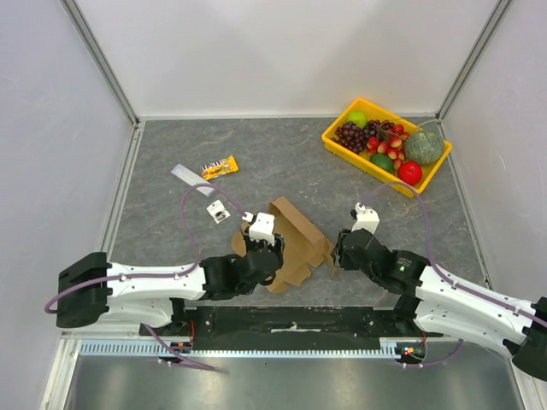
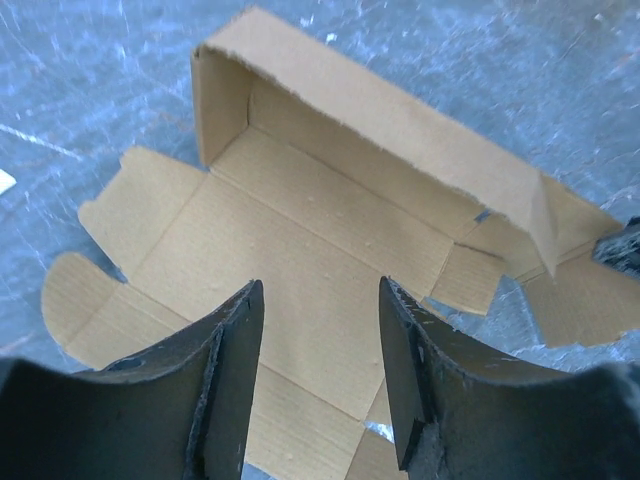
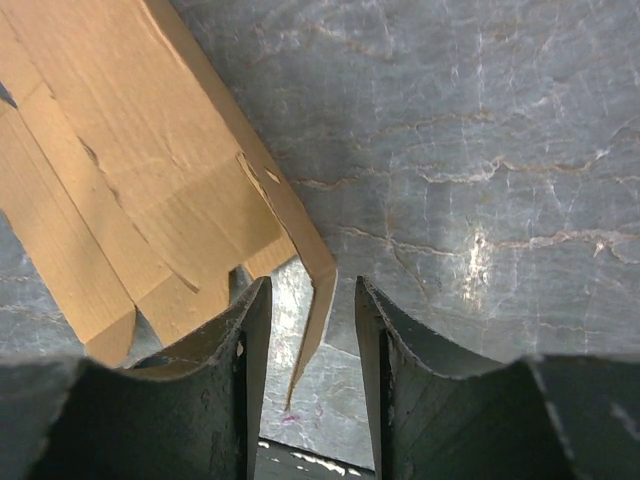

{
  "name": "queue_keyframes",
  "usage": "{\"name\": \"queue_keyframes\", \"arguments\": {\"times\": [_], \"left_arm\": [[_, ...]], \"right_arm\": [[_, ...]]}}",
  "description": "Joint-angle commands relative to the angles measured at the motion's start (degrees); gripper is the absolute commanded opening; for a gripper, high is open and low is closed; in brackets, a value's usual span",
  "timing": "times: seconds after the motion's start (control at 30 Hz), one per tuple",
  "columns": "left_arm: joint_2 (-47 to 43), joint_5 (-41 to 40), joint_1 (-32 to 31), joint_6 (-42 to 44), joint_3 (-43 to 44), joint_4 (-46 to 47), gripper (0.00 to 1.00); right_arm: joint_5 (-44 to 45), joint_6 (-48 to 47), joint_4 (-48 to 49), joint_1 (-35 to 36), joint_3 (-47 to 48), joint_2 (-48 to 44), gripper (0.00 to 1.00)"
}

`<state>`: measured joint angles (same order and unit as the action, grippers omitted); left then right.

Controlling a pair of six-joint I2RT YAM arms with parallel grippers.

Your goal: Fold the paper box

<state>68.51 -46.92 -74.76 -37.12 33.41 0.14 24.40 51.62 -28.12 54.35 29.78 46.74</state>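
Note:
The paper box (image 1: 297,239) is a brown cardboard sheet lying between my two arms, partly folded. In the left wrist view (image 2: 330,230) its far long wall and its small end tabs stand up, while the base and near flaps lie flat. My left gripper (image 1: 263,253) hangs open just above the base panel (image 2: 320,285), touching nothing. My right gripper (image 1: 337,248) is open at the box's right end. In the right wrist view (image 3: 312,290) a thin raised flap (image 3: 322,310) stands between the two fingers without being pinched.
A yellow tray (image 1: 338,139) of fruit stands at the back right. A snack bar (image 1: 220,166), a grey strip (image 1: 190,178) and a small white part (image 1: 218,211) lie left of the box. Metal rails and white walls bound the grey table.

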Motion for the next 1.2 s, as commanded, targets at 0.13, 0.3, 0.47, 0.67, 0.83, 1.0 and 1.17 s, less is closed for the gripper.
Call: {"name": "queue_keyframes", "arguments": {"times": [0.13,0.3,0.47,0.67,0.83,1.0,1.17], "left_arm": [[-5.76,5.57,7.33,18.22,4.73,11.71,0.57],[-0.15,18.32,17.27,24.37,10.08,16.02,0.57],[9.95,33.78,25.35,27.02,19.22,16.82,0.57],[24.37,50.23,32.22,27.72,34.24,12.27,0.55],[36.41,58.95,35.2,28.69,45.85,4.53,0.53],[40.55,62.73,37.41,27.98,48.85,2.94,0.52],[44.15,63.35,38.2,30.35,52.36,0.21,0.52]], "right_arm": [[-2.43,2.7,-1.06,-0.21,-1.66,-0.6,0.45],[-4.63,2.7,0.25,-0.12,-2.27,-0.25,0.4],[-5.33,2.61,1.75,-0.12,-3.15,0.19,0.3],[-3.58,1.83,2.19,-0.21,-4.03,-0.07,0.17],[2.64,-2.12,3.59,-0.12,-3.33,0.19,0.01],[9.69,-10.45,8.77,-0.21,-2.45,1.24,0.0],[11.89,-19.96,16.76,-0.21,-2.18,4.23,0.0]]}}
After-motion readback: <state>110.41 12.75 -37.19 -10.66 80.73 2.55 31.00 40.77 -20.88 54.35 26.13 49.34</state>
